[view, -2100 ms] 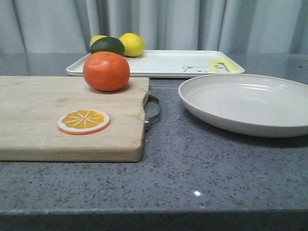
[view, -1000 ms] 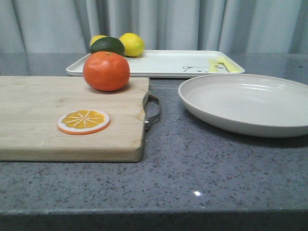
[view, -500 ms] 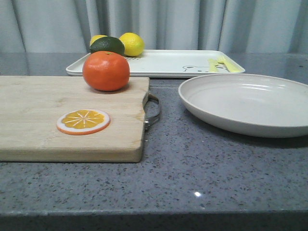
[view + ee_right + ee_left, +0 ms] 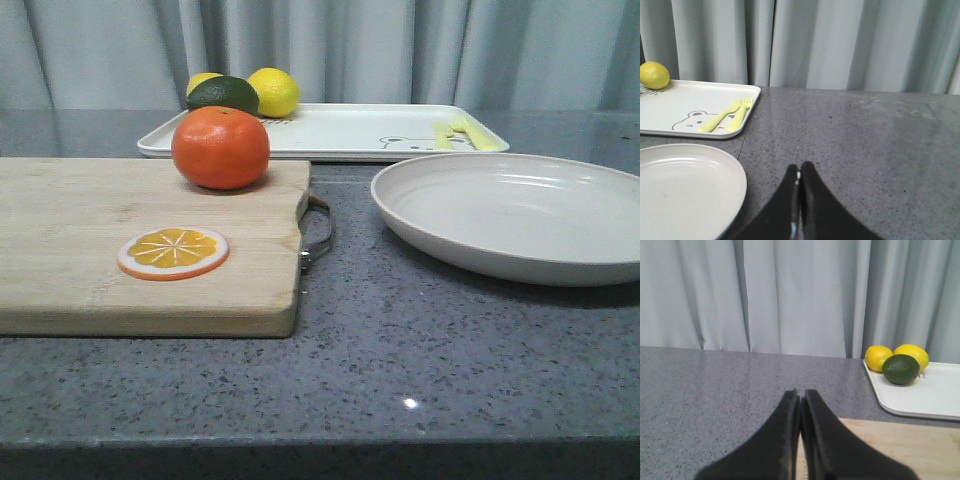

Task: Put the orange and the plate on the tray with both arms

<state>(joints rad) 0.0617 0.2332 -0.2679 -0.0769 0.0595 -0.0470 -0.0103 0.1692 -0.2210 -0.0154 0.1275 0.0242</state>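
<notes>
The orange (image 4: 221, 148) sits on the far right part of the wooden cutting board (image 4: 80, 260). The off-white plate (image 4: 520, 215) lies on the counter to the right of the board; its edge also shows in the right wrist view (image 4: 680, 190). The white tray (image 4: 330, 132) with the bear drawing lies behind both, and shows in the left wrist view (image 4: 930, 395) and the right wrist view (image 4: 690, 107). My left gripper (image 4: 800, 392) is shut and empty over the counter, left of the board. My right gripper (image 4: 799, 166) is shut and empty, just right of the plate. Neither arm shows in the front view.
Two lemons (image 4: 274, 92) and a green lime (image 4: 222, 94) sit at the tray's back left corner. A yellow fork and spoon (image 4: 455, 132) lie on the tray's right side. An orange slice disc (image 4: 173, 252) lies on the board. A grey curtain hangs behind the counter.
</notes>
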